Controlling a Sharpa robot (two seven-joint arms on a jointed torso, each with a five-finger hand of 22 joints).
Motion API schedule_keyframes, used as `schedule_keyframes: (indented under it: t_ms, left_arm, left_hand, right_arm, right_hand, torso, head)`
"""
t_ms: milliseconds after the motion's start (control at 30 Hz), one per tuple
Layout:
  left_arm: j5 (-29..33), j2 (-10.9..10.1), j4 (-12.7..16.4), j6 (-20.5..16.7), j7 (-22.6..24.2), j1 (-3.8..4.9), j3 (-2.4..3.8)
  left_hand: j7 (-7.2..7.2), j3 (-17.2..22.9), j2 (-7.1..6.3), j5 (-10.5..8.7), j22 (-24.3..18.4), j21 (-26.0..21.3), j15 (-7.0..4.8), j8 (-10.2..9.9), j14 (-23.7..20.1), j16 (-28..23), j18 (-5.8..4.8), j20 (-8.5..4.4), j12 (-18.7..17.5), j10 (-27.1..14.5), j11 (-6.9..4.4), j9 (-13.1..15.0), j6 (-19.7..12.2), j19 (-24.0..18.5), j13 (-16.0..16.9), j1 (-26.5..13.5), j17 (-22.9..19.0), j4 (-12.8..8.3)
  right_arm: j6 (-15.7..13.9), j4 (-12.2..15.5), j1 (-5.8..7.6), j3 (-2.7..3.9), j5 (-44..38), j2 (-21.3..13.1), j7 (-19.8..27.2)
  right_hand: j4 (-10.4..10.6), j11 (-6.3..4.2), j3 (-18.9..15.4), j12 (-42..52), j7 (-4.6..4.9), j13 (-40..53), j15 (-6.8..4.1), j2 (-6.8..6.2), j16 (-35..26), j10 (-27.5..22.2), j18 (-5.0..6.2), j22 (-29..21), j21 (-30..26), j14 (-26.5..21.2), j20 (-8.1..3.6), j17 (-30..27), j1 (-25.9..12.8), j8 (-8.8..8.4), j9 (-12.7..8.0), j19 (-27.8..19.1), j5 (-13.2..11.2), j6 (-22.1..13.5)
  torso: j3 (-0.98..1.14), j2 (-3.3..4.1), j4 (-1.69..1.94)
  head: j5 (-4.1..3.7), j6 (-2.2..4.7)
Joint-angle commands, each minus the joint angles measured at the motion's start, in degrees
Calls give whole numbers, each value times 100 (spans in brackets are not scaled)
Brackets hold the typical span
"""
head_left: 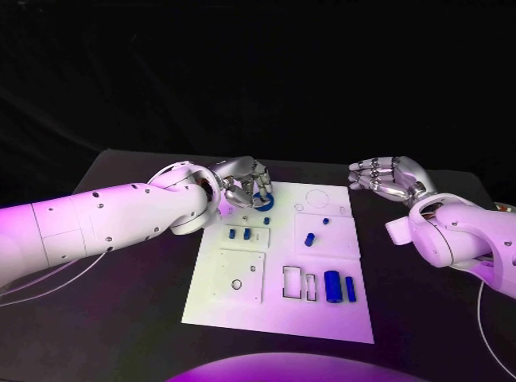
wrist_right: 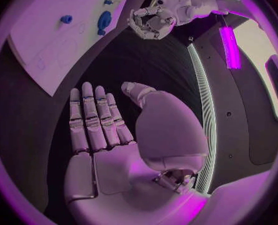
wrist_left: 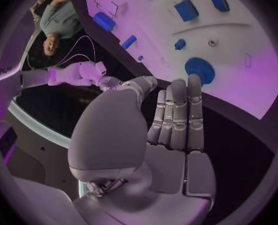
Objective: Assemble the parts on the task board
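The white task board [head_left: 327, 318] lies in the middle of the black table. A round blue part [head_left: 263, 203] lies at its far left corner, seen again as the round blue part [wrist_left: 199, 69]. My left hand [head_left: 244, 181] hovers just over that corner, and in its own view the left hand [wrist_left: 176, 120] has straight fingers that hold nothing, their tips close to the round part. Two long blue cylinders [head_left: 340, 287] lie near the board's right edge. Small blue parts [head_left: 241, 233] sit mid-board. My right hand [head_left: 389, 179] hangs off the far right corner, and the right hand [wrist_right: 95, 120] is flat and empty.
Dark rectangular slots [head_left: 294, 282] and a square plate outline [head_left: 242, 275] mark the board's near half. More small blue parts [head_left: 309, 237] stand right of centre. Black table [head_left: 120, 318] surrounds the board on all sides.
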Motion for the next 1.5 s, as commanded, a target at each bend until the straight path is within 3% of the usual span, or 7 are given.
schedule_keyframes:
  t_ms: [33,100,300,433,733,1100,1500]
  left_arm:
    - [-1216,86,-63,-60,672,-46,-18]
    - [-1496,128,-92,101,676,-69,-30]
    - [-2050,216,-170,431,625,-125,-51]
    - [-2271,254,-209,711,536,-137,-53]
    - [-2479,385,-376,910,333,-149,-54]
    - [-2521,524,-535,977,232,-156,-50]
    - [-2531,640,-687,1139,171,-184,-49]
  left_hand:
    - [-110,-382,-153,-23,-28,-80,62,-295,-139,77,42,89,-291,-84,55,-124,89,-80,-188,-173,0,90]
    - [-180,-769,-125,-14,-78,-170,60,-550,-221,136,52,120,-477,-128,49,-206,219,-84,-323,-133,-44,170]
    - [-206,-912,-55,2,28,-2,2,-871,-24,559,56,59,-620,124,-1,-274,516,111,-477,199,-17,271]
    - [-206,-1018,-93,-2,149,160,-12,-995,206,1050,55,36,-699,196,-24,-278,621,149,-543,215,372,307]
    - [-173,-1033,-12,25,314,378,-2,-1134,416,1534,51,33,-768,284,-1,-276,677,163,-601,339,761,292]
    - [-157,-900,56,31,442,539,16,-1204,481,1759,52,42,-835,358,17,-264,754,136,-652,469,892,286]
    - [-141,-701,99,25,593,732,11,-1240,568,1981,55,41,-856,547,10,-232,906,97,-677,579,1044,265]
  right_arm:
    - [109,7,-9,0,-26,3,90]
    - [112,8,-12,0,-28,0,87]
    - [116,11,-17,0,-31,-4,82]
    - [114,14,-19,0,-32,-8,80]
    - [109,21,-20,1,-36,-9,81]
    - [114,24,-20,1,-38,4,81]
    - [121,27,-20,1,-37,15,78]
  right_hand:
    - [-37,2,8,-36,253,-1,3,58,-31,30,79,-7,-6,24,3,-7,-22,-9,-9,-21,-24,24]
    - [-38,2,9,-36,253,-1,3,58,-32,30,80,-8,-6,24,3,-8,-21,-10,-10,-21,-27,25]
    - [-39,3,8,-37,254,-2,3,57,-32,29,80,-9,-6,24,3,-10,-22,-11,-10,-20,-28,24]
    - [-39,3,8,-37,254,-2,3,57,-32,29,80,-9,-6,24,3,-10,-22,-11,-10,-20,-28,24]
    - [-42,5,7,-41,258,-2,4,54,-35,28,79,-14,-5,24,3,-14,-24,-14,-13,-19,-32,22]
    - [-44,7,6,-45,261,-3,5,54,-38,27,79,-21,-6,24,3,-20,-28,-18,-15,-18,-31,21]
    - [-44,8,5,-47,261,-3,6,54,-39,27,79,-23,-6,24,4,-22,-30,-19,-15,-18,-30,21]
  torso:
    - [3,6,-7]
    - [0,10,-6]
    - [7,7,-6]
    - [7,8,-8]
    - [6,11,-6]
    - [9,8,-14]
    - [14,-2,-4]
  head:
    - [8,9]
    - [-2,9]
    - [-4,0]
    - [-7,-5]
    - [-13,-16]
    - [15,-25]
    - [-22,-37]
